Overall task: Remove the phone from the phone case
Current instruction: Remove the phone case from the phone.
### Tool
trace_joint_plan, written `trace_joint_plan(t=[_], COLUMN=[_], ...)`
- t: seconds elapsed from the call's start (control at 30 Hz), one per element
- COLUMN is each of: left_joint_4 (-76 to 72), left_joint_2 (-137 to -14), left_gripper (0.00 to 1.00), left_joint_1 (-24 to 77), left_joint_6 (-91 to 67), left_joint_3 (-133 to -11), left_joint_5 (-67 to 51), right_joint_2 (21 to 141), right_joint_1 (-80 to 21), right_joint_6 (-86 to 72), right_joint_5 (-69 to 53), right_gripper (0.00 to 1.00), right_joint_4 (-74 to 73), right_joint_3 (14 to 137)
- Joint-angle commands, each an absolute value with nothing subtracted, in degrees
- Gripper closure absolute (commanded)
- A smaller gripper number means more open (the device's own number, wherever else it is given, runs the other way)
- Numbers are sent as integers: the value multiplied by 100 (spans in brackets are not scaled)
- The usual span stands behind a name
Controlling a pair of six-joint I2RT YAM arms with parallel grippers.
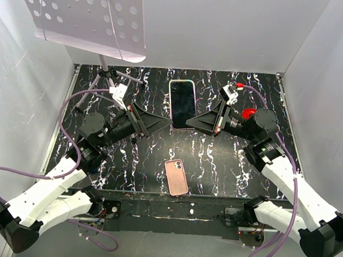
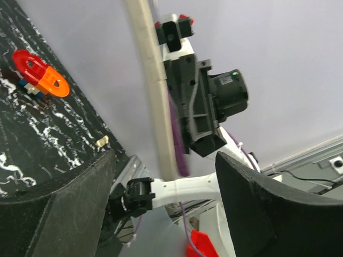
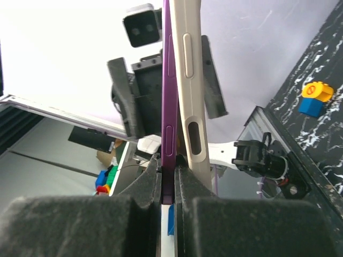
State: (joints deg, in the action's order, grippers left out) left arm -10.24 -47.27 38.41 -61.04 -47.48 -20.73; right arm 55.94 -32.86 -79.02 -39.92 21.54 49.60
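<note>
The phone (image 1: 182, 103), dark screen up, is held above the middle of the table. My right gripper (image 1: 194, 123) is shut on its lower right corner. In the right wrist view the fingers (image 3: 150, 187) of the right gripper (image 3: 168, 179) clamp the purple phone edge (image 3: 167, 96), and the beige phone case (image 3: 188, 80) splays away from it on the right side. My left gripper (image 1: 160, 123) stands open at the phone's lower left corner. In the left wrist view the case edge (image 2: 150, 80) and purple phone edge (image 2: 179, 144) show between that gripper's (image 2: 166, 209) spread fingers, untouched.
A pink phone-shaped object (image 1: 176, 177) with a camera cutout lies flat near the table's front edge. A tripod (image 1: 104, 77) carrying a perforated white panel (image 1: 85, 16) stands at the back left. Toy bricks (image 2: 40, 77) lie on the marbled black table (image 1: 228, 162) by the right arm.
</note>
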Motion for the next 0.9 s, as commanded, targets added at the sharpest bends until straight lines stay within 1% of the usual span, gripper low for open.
trace_joint_plan(t=[0.0,0.1,0.2,0.37,0.6,0.77,0.87], left_joint_4=[-747,-922,-1063,-1046,-976,-1020,-976], left_joint_2=[-4702,-4728,-4729,-4667,-4658,-4684,-4825], left_gripper=[29,39,46,52,49,39,41], left_joint_1=[3823,3823,3823,3832,3823,3823,3832], left_joint_6=[-5695,-5713,-5748,-5713,-5678,-5660,-5590], left_joint_3=[-4597,-4553,-4509,-4465,-4447,-4438,-4579], left_joint_5=[-2145,-2250,-2303,-2276,-2224,-2215,-2311], right_joint_2=[5467,5449,5405,5414,5467,5511,5546], right_joint_1=[-3261,-3252,-3243,-3234,-3234,-3234,-3234], right_joint_6=[-8516,-8552,-8578,-8692,-8850,-8921,-8930], right_joint_5=[-4122,-4113,-4096,-4113,-4166,-4184,-4219], right_gripper=[99,99,99,99,99,99,99], right_joint_4=[3550,3551,3551,3708,3963,4087,4113], right_joint_3=[4904,4896,4860,4799,4755,4729,4746])
